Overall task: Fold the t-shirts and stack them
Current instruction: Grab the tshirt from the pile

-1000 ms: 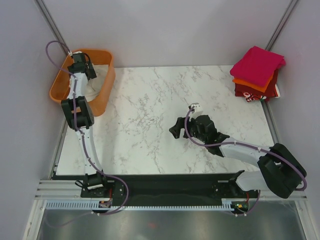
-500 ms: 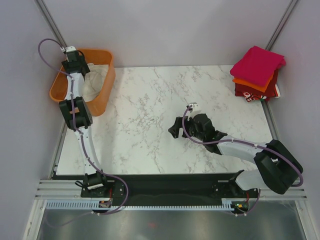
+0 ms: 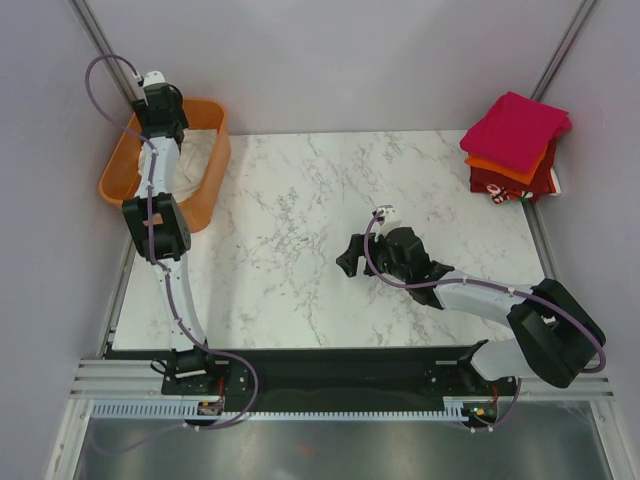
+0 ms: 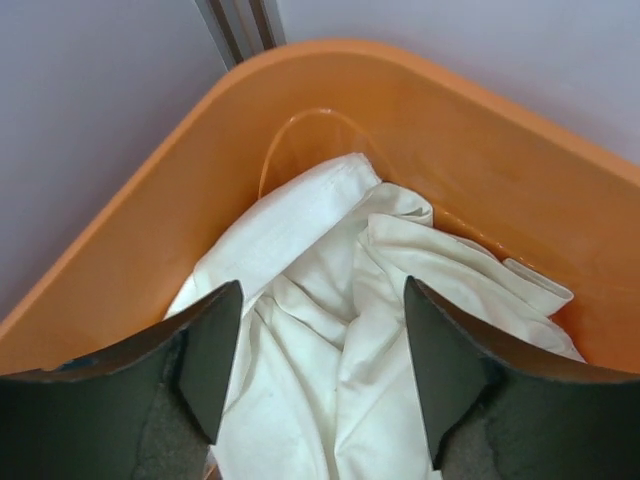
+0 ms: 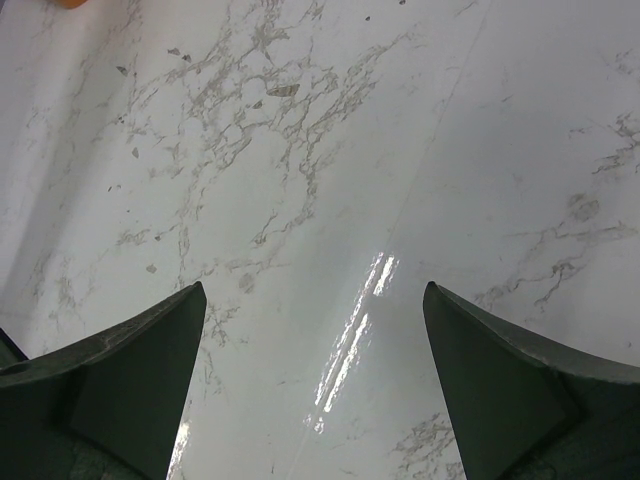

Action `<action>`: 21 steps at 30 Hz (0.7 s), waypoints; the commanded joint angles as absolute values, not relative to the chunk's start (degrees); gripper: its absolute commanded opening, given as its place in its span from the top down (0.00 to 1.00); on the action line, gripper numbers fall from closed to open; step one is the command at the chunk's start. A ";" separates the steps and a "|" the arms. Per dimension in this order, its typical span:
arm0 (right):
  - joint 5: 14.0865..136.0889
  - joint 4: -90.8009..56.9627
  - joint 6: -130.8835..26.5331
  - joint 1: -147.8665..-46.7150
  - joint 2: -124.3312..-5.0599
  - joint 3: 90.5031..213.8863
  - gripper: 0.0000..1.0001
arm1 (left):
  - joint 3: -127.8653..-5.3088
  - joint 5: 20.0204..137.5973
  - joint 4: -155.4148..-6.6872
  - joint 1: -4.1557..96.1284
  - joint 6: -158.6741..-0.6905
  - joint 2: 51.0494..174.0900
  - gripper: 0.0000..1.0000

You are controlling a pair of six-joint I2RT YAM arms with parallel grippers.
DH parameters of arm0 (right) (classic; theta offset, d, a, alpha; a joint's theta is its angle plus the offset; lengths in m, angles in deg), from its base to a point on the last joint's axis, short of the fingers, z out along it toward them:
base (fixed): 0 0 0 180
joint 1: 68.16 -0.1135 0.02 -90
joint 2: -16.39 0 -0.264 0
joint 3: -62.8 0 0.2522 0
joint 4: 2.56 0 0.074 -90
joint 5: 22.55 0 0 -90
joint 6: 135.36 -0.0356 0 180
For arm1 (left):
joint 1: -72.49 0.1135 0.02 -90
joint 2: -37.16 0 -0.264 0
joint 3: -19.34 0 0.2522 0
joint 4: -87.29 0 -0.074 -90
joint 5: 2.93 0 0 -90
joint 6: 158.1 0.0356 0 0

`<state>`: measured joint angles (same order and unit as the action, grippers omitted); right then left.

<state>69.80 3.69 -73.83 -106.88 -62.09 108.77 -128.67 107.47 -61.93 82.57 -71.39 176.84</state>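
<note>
At the table's far left corner stands the orange basket (image 3: 207, 188), and the cream-white t-shirt (image 4: 300, 230) lies crumpled inside it, filling the bottom and bunched against the wall. The left gripper (image 3: 160, 112) hangs above the basket's far end with its fingers (image 4: 212, 365) spread wide. Nothing is between them, and the wrist view shows the cloth below them. Toward the middle of the marble table (image 3: 290, 220), the right gripper (image 3: 350, 262) is low over the bare surface, its jaws also wide apart and holding nothing. It does not touch the tabletop. At the far right corner sits the stack of folded shirts: the magenta-pink shirt (image 3: 515, 128) on top, the orange shirt (image 3: 497, 165) under it, and the dark red shirt (image 3: 517, 186) at the bottom, well apart from both grippers.
</note>
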 commanded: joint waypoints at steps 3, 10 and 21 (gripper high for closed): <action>70.79 4.59 -72.96 -106.66 -62.45 111.19 0.02 | -127.22 112.20 -69.80 81.98 -65.56 171.63 0.17; 70.79 4.42 -72.87 -106.66 -62.45 111.28 0.02 | -126.52 112.21 -71.56 83.29 -63.53 175.76 0.15; 70.87 3.89 -72.96 -106.66 -63.51 112.07 0.02 | -127.66 103.69 -71.74 87.86 -64.41 183.41 0.11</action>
<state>70.26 3.07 -73.74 -106.88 -62.75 109.73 -126.75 106.27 -69.67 87.27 -65.86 181.12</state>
